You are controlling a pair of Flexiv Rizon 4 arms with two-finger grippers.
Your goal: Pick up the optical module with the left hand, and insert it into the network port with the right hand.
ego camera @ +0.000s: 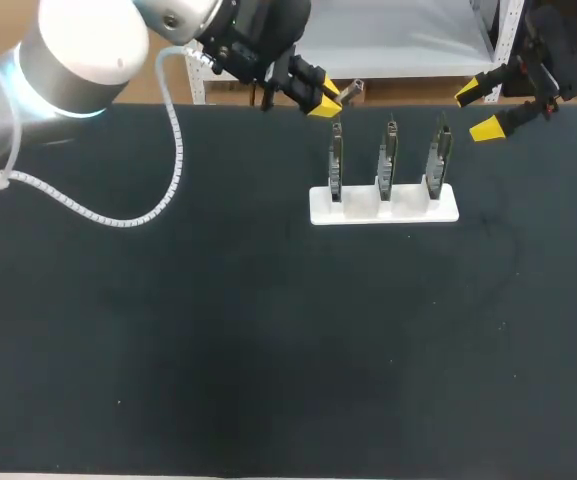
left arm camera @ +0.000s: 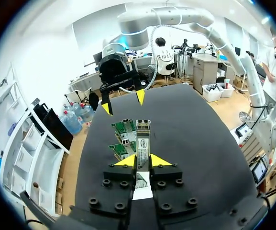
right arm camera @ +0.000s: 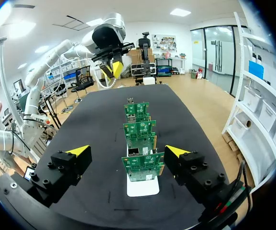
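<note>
Pickup looks done: left end effector (left arm camera: 142, 160) clamps the optical module (left arm camera: 142, 139); handover to the spread-open right end effector (ego camera: 480, 110) likely comes next.

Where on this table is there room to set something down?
Bare: the near half of the table and left of the white stand. Crowded: the far edge, where the left claw and right claw flank the circuit boards.

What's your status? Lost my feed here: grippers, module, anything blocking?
Left gripper shut on optical module, beyond the boards' left end. Right gripper open, beyond their right end. Only the boards between the two.
</note>
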